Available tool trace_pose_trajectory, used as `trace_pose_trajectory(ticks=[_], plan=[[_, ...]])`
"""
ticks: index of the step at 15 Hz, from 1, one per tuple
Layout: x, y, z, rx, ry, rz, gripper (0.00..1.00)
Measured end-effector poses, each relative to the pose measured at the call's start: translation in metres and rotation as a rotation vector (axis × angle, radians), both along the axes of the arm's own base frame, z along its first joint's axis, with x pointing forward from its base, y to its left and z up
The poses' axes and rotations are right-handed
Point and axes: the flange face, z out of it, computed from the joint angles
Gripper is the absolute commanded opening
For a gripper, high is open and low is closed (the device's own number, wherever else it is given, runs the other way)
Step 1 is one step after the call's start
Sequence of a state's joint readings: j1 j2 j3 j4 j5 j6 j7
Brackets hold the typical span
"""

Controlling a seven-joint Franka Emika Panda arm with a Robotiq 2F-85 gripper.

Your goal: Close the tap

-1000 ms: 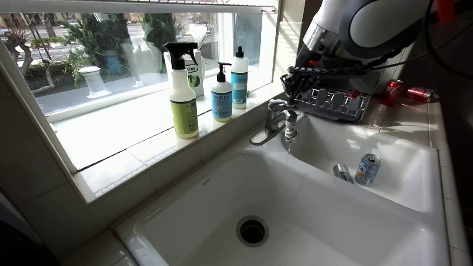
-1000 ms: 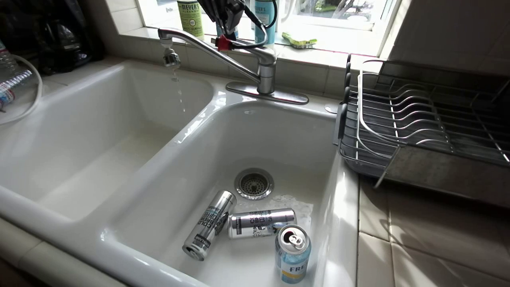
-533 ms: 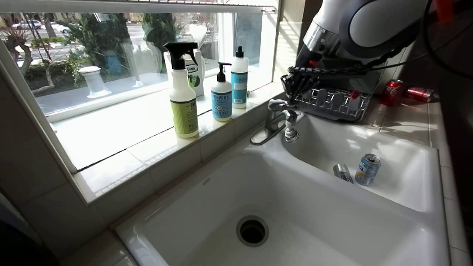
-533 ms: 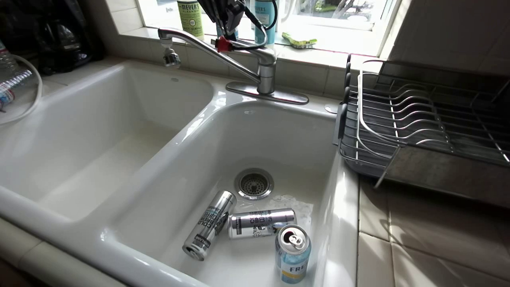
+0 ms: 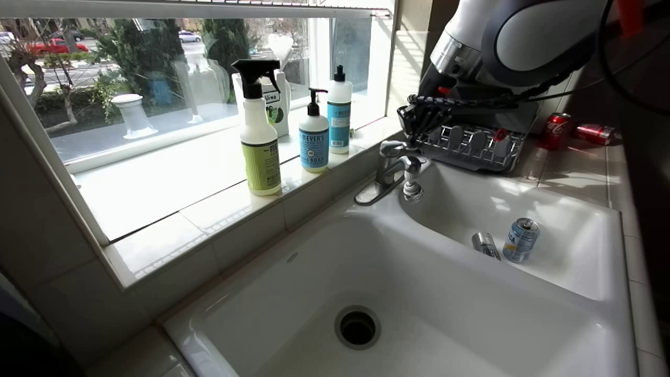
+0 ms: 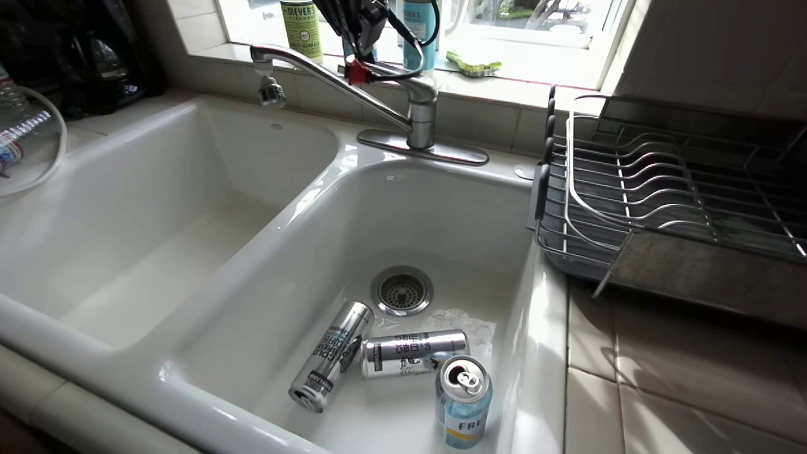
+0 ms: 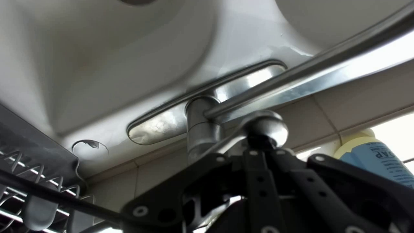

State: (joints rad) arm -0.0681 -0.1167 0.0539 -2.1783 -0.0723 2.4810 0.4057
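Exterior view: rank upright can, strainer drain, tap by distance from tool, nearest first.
1. Tap: right by the tool.
2. Strainer drain: in the basin, below the tap.
3. Upright can: same basin, past the drain, at picture's bottom.

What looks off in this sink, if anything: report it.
In the basin near the dish rack, two silver cans lie on their sides and an opened blue can stands upright; odd, since cans rarely belong there.

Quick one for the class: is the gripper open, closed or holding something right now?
Gripper: closed, tips at the end of the tap lever; no grip can be made out.
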Motion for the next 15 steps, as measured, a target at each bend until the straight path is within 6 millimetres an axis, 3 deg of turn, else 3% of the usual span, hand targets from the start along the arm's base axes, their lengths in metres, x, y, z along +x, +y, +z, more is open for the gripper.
trace_pose_trajectory(ticks=[6,10,11,12,15], plan=[[-0.005,0.002,-0.002,-0.037,-0.048,0.025,0.00],[-0.010,0.002,0.010,-0.065,-0.087,0.036,0.00],[-0.012,0.002,0.016,-0.069,-0.098,0.037,0.26],[-0.014,0.003,0.022,-0.071,-0.110,0.038,0.27],[-0.022,0.006,0.042,-0.076,-0.147,0.041,0.47]])
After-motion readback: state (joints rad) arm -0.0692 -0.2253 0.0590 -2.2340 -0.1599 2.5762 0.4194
